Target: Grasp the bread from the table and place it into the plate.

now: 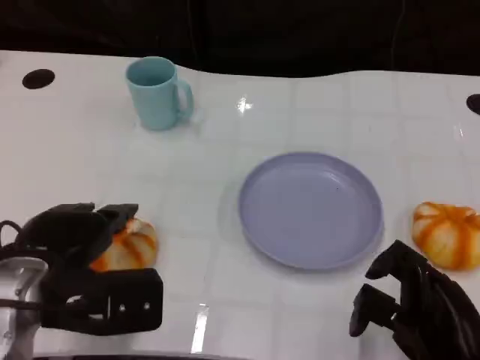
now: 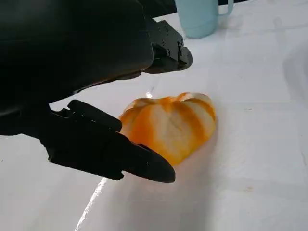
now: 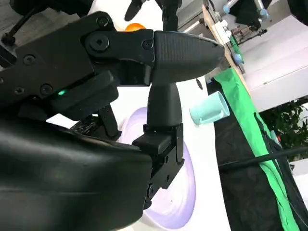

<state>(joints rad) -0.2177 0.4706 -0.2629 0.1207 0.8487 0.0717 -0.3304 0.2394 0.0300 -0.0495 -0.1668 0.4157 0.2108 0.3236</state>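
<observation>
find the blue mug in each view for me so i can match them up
head view: the mug stands at the table's far left, beyond the plate.
left wrist view: its base shows at the frame edge, beyond the bread.
right wrist view: it lies past the plate.
Shared landmark: the plate in the head and right wrist views.

Both hands are matte black plastic: the left hand (image 1: 90, 266) blocky with small screws on a silver forearm (image 1: 16, 304), the right hand (image 1: 420, 307) glossy-shelled.
</observation>
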